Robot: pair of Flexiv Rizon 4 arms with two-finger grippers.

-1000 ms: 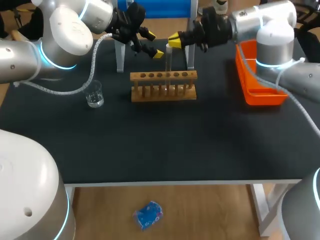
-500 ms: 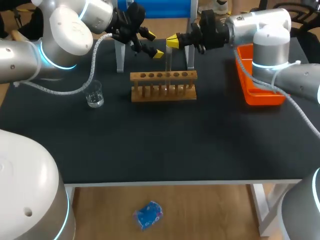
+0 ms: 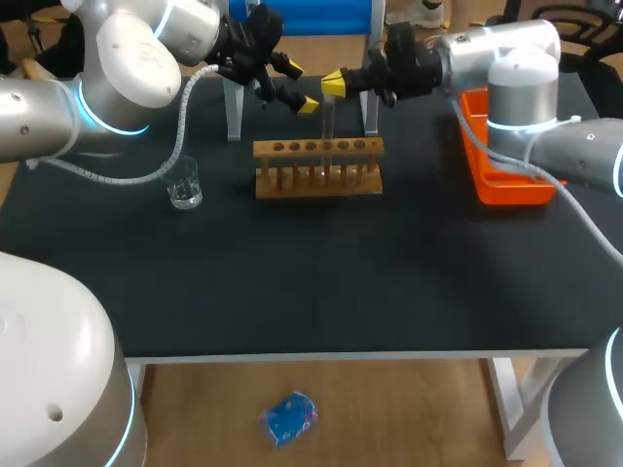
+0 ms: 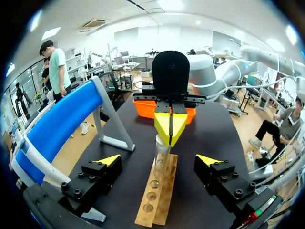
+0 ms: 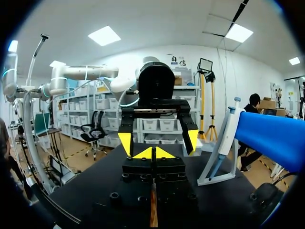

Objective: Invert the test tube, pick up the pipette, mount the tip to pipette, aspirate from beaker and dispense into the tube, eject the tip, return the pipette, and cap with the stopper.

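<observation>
Jaws pressed together, right gripper [image 3: 333,84] seemingly touches the test tube [image 3: 328,122].

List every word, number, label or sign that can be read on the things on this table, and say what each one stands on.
None can be read.
The test tube, wooden rack and orange tray show no print.
Any marks on the beaker are too small to tell.
The blue stand bears no legible mark.
</observation>
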